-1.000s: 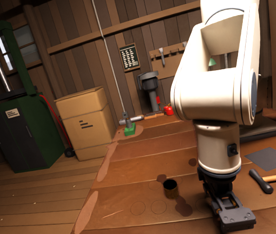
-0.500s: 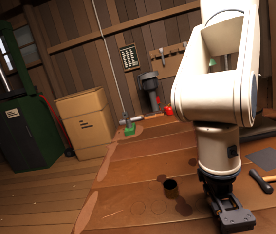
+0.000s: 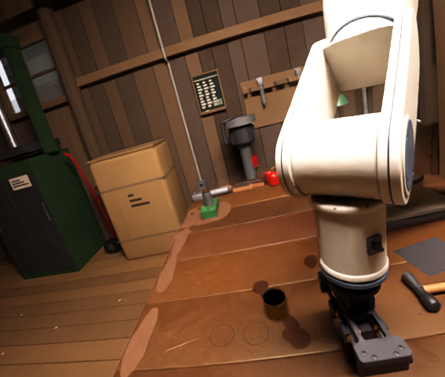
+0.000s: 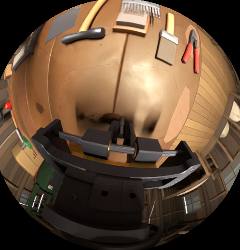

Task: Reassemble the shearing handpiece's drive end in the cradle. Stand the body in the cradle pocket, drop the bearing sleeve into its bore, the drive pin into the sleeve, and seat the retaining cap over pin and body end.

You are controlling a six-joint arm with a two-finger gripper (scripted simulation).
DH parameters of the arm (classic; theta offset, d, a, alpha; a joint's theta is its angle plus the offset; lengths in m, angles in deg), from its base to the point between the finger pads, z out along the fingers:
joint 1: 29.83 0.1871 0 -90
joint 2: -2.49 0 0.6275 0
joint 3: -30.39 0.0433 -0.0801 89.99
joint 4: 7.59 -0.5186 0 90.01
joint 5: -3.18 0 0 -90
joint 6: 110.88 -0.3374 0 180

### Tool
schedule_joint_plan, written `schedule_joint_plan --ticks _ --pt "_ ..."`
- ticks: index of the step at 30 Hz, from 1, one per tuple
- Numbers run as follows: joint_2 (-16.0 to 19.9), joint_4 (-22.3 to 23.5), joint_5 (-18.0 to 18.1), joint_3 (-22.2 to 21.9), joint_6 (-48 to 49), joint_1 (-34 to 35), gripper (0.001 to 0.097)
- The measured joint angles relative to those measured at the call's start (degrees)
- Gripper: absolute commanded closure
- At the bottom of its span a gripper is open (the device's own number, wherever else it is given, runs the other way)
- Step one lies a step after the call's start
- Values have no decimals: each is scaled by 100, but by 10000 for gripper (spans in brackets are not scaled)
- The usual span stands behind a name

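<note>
My gripper is low over the near end of the bench, and its fingers close on a thin dark drive pin that stands between them. From the side camera only the gripper's back shows and the pin is hidden. The brass bearing sleeve stands upright on the bench a short way to the gripper's left, apart from it. At the far left corner of the bench the grey handpiece body stands in the green cradle. I cannot see the retaining cap.
The bench's left edge runs close to the sleeve, with floor below. A hammer, a grey sheet, a brush, red pliers and a comb block lie to the right. A cardboard box stands off the bench's far left.
</note>
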Motion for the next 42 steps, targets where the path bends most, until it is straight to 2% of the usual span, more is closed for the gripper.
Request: schedule_joint_plan --ticks 2,23,42 --pt "0 0 0 0 0 0 906" --pt "-37 0 -57 -17 0 0 906" --pt "-379 0 -592 -213 0 0 906"
